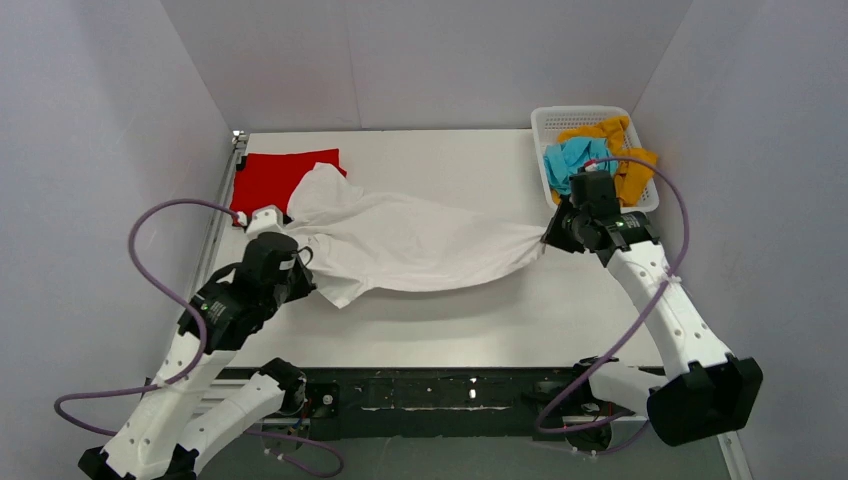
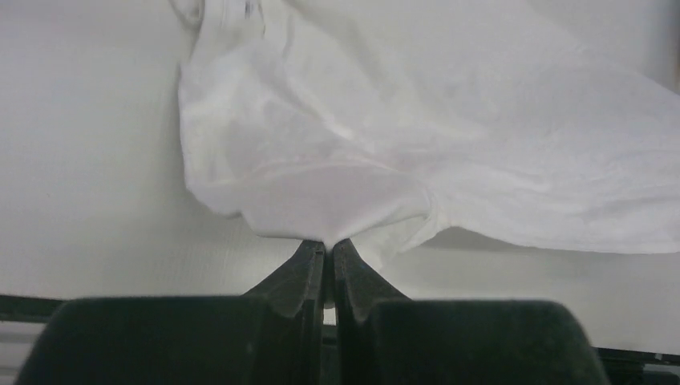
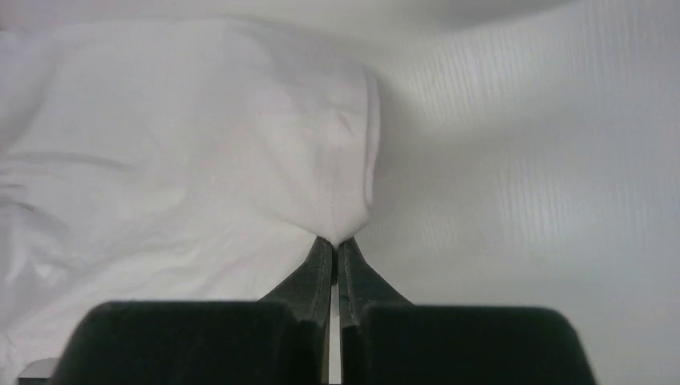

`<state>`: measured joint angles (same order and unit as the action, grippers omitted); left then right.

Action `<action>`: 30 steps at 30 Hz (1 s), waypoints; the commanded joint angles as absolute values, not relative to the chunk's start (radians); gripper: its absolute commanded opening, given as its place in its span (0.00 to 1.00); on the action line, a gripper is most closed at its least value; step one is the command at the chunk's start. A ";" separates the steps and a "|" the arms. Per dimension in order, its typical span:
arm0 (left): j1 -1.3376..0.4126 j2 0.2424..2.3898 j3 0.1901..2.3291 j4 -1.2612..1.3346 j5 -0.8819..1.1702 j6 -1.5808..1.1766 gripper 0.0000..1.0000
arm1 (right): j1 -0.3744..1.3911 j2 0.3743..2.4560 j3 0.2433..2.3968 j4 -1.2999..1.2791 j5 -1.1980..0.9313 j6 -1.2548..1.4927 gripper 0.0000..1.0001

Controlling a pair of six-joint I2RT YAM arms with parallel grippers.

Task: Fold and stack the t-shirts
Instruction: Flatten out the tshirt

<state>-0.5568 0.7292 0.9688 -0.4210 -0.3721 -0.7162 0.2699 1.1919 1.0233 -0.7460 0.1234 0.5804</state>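
Observation:
A white t-shirt (image 1: 410,245) stretches across the middle of the table between both arms. My left gripper (image 1: 297,262) is shut on its left end; in the left wrist view the left gripper (image 2: 329,243) pinches a fold of the white t-shirt (image 2: 417,136). My right gripper (image 1: 547,236) is shut on the right end, and in the right wrist view the right gripper (image 3: 335,241) clamps a point of the white t-shirt (image 3: 192,160). A folded red t-shirt (image 1: 280,178) lies flat at the back left, partly under the white one. Teal-blue (image 1: 573,160) and mustard-orange (image 1: 620,150) t-shirts lie crumpled in the basket.
The white lattice basket (image 1: 560,118) stands at the back right corner, just behind my right wrist. White walls close in the table (image 1: 500,320) on three sides. A metal rail (image 1: 225,200) runs along the left edge.

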 commanded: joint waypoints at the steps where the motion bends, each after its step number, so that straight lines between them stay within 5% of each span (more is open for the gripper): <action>1: -0.560 0.728 1.210 -0.520 -0.501 -0.519 0.00 | 0.272 1.041 1.233 -0.873 0.101 0.540 0.01; 19: -0.559 1.011 2.420 -0.579 -0.027 -0.178 0.00 | 0.272 0.812 2.020 -1.098 -0.092 0.494 0.01; 30: -0.463 1.100 2.544 -0.331 0.125 -0.226 0.00 | 0.272 0.790 2.134 -1.062 -0.121 0.499 0.01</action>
